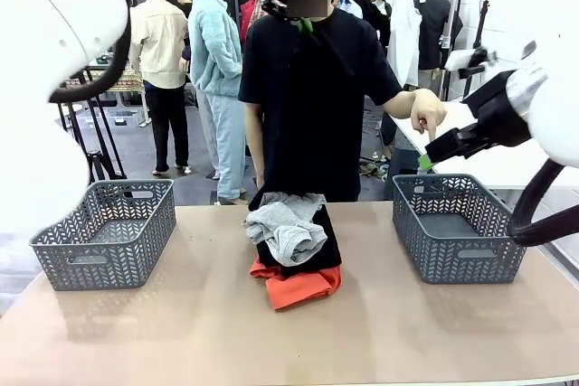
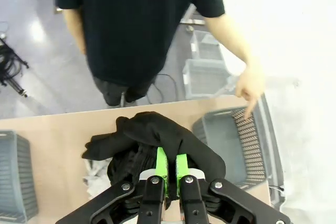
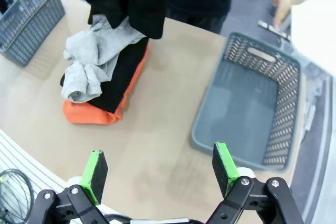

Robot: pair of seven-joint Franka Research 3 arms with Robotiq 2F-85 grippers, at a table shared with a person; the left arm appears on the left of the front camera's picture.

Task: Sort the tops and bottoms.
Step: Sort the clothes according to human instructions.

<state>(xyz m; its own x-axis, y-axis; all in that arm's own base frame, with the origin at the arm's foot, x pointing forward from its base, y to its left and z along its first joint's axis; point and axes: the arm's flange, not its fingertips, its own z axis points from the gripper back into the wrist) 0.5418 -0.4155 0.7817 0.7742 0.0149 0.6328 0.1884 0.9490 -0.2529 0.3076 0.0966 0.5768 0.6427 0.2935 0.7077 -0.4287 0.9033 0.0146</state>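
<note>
My left gripper is shut on the black bottoms and holds them bunched high over the pile, in front of the person. In the front view the left gripper shows a green pad at the person's collar. The garment's lower end hangs just above the pile. A light grey top is draped over another black garment in the pile, and the orange-red top lies underneath. My right gripper is open and holds nothing. It hovers above the table's right side, near the right basket.
Grey lattice baskets stand at the table's left and right. The person's hand points a finger down at the right basket. Bare tabletop lies in front of the pile.
</note>
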